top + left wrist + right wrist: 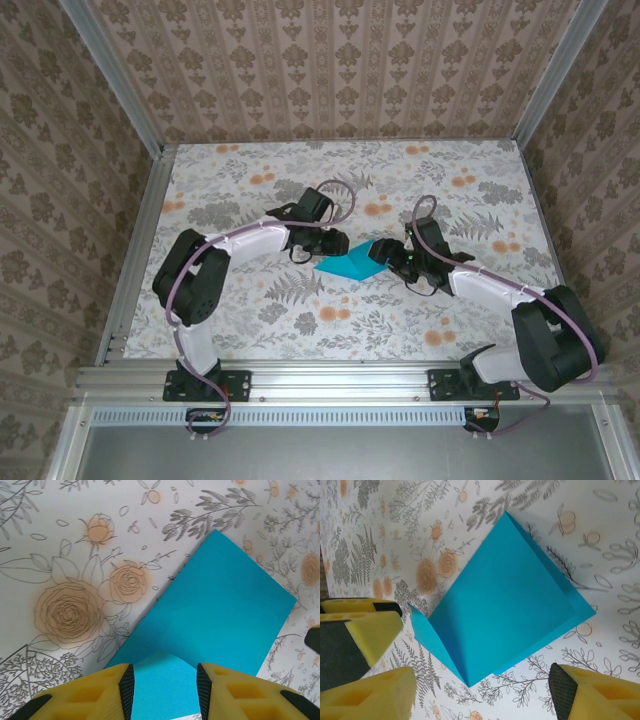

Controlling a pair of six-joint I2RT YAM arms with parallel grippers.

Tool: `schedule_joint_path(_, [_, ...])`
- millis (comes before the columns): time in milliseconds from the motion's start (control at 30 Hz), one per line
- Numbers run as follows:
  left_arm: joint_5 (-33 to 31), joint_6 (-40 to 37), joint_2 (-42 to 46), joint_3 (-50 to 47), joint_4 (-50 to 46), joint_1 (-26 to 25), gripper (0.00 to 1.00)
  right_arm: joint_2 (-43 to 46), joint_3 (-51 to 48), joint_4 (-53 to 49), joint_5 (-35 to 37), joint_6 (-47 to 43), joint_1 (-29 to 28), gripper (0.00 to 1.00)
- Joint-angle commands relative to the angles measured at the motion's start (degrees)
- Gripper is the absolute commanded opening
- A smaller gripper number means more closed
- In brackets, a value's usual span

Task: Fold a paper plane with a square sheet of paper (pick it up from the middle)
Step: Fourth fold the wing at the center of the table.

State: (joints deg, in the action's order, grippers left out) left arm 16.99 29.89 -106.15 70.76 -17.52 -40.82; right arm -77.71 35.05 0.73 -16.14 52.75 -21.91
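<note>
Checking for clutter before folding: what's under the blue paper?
The folded turquoise paper lies on the floral table, visible all around it. One flap stands raised; anything beneath the flat layers is hidden.

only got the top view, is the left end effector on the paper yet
observer: the left end effector has its fingers either side of a hump in the paper, with a gap between them
operator: right one holding anything
observer: no, the right end effector is wide open and clear of the paper
operator: paper flat otherwise
observer: no, it's folded and a corner flap stands up
</note>
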Motion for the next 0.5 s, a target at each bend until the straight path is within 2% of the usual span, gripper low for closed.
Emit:
schedule_joint_path(0, [0.8,2.3,0.4,0.8,0.9,1.1,0.41,-0.9,-1.9,6.3,-2.9,4.9,-0.1,0.73])
schedule_joint_path(333, [-0.3,6.2,7.5,-7.4,4.5,5.6,0.45,-10.9,-2.6,19.6,-6.5,11.8,-3.3,0.68])
schedule_joint_path(467, [-0.6,6.6,10.6,-10.5,4.9,7.6,0.47,-14.2,-1.5,23.7,-6.4,11.8,-5.0,0.65])
